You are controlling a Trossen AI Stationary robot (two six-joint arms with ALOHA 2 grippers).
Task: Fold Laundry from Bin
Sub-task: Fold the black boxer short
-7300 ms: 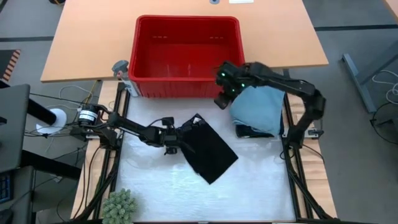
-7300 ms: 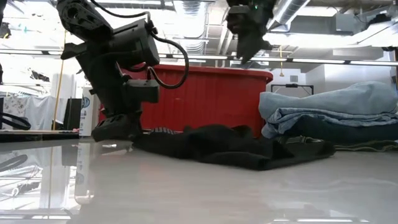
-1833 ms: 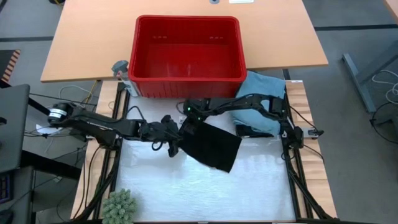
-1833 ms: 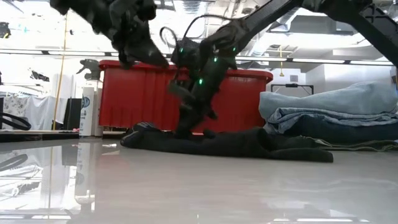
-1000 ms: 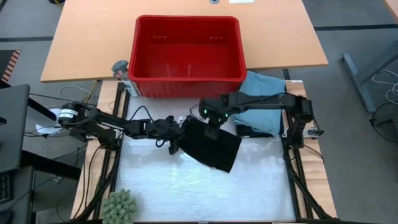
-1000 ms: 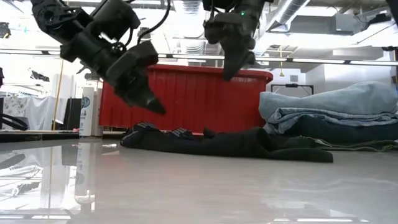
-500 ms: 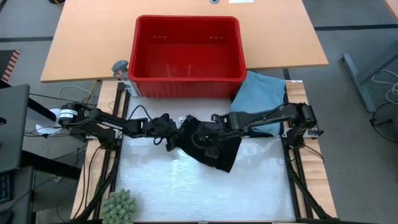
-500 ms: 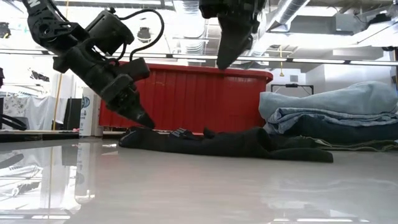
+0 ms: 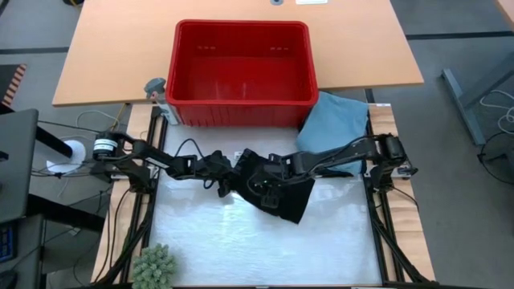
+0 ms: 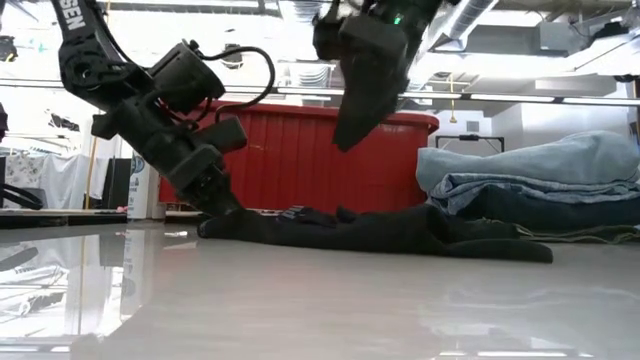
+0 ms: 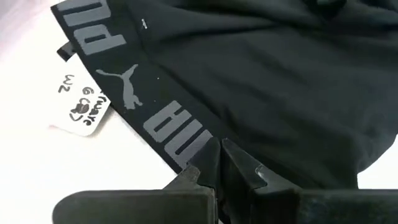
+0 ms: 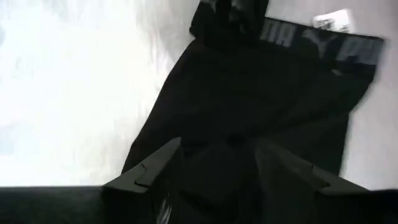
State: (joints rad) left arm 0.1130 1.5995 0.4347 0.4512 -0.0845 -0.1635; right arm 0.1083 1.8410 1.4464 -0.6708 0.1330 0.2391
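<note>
Overhead, table-level and two close wrist views, all sharing the black garment [image 9: 277, 186].

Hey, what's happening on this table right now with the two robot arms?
Two robot arms are folding laundry. A black garment lies on the white work surface in front of the red bin, which looks empty. The left gripper is shut on the garment's waistband edge, down at the surface. The right gripper hangs open just above the middle of the garment. A stack of folded blue laundry sits off to the right.
</note>
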